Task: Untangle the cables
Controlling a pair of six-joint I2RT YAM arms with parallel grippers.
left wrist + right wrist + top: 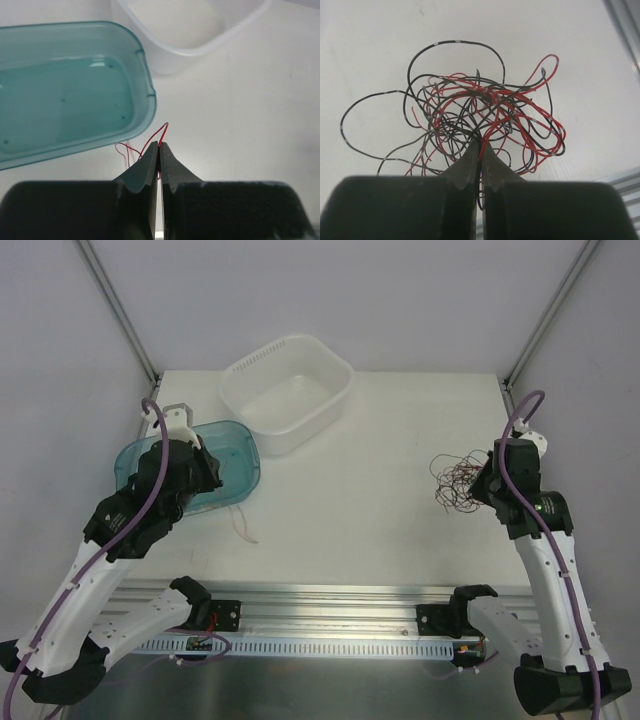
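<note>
The tangle (470, 107) was pinched in the shut right gripper (480, 144), a red strand (156, 133) in the shut left gripper (159, 145); gentle separation seemed called for next.

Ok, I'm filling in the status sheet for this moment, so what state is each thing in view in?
left gripper: shut on a single red wire, beside the teal tub.
right gripper: shut on strands of the cable clump.
cable clump: tangled, red and black loops, held up above the table.
teal tub: upright, nothing clearly inside.
white basin: upright, looks empty.
</note>
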